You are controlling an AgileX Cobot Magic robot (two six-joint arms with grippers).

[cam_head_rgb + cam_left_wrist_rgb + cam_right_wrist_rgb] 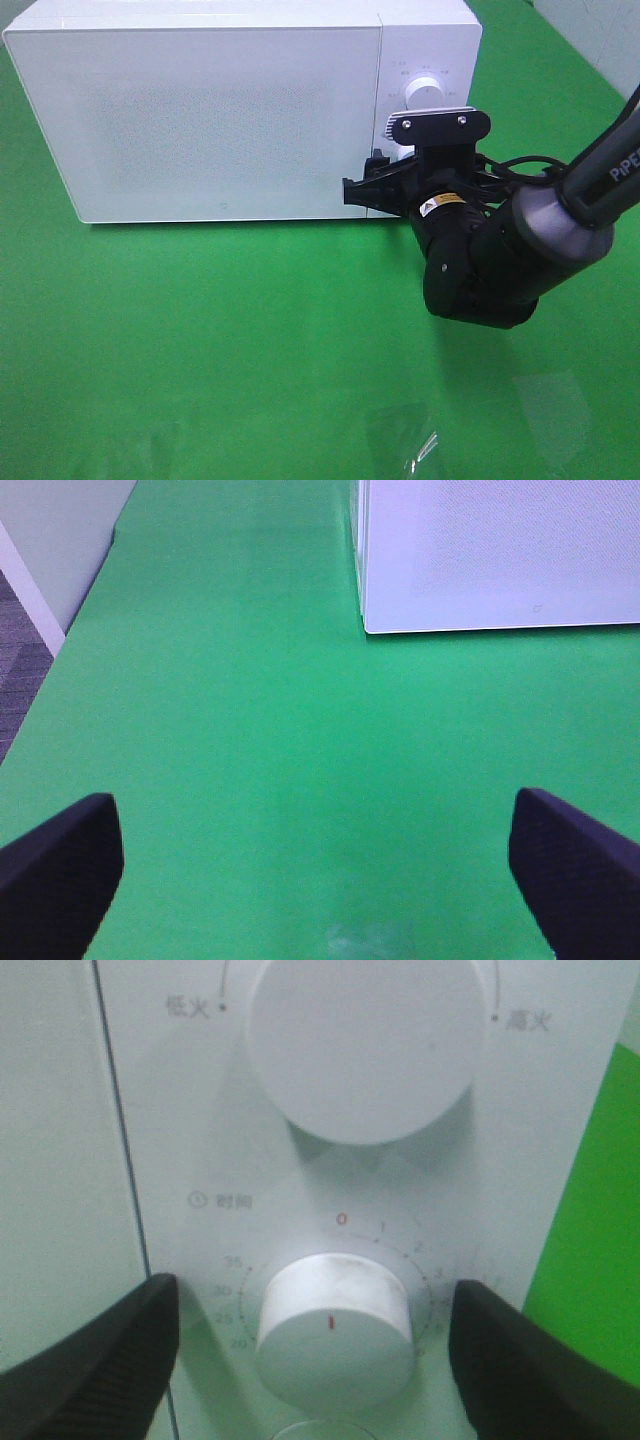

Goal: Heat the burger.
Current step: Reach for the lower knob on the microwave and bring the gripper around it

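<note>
The left tool [312,825] hangs over bare green bench [250,720], its two dark fingers [60,870] spread wide with nothing between them, near the front corner of the white microwave [200,110]. The microwave stands at the back of the bench with its door [210,125] shut. The burger shows in no view, so its place cannot be told. On the right, the right tool [315,1290] is at the control panel, below the upper knob [360,1045]. Its fingers are spread on either side of the timer knob [335,1325], with a gap at each side.
</note>
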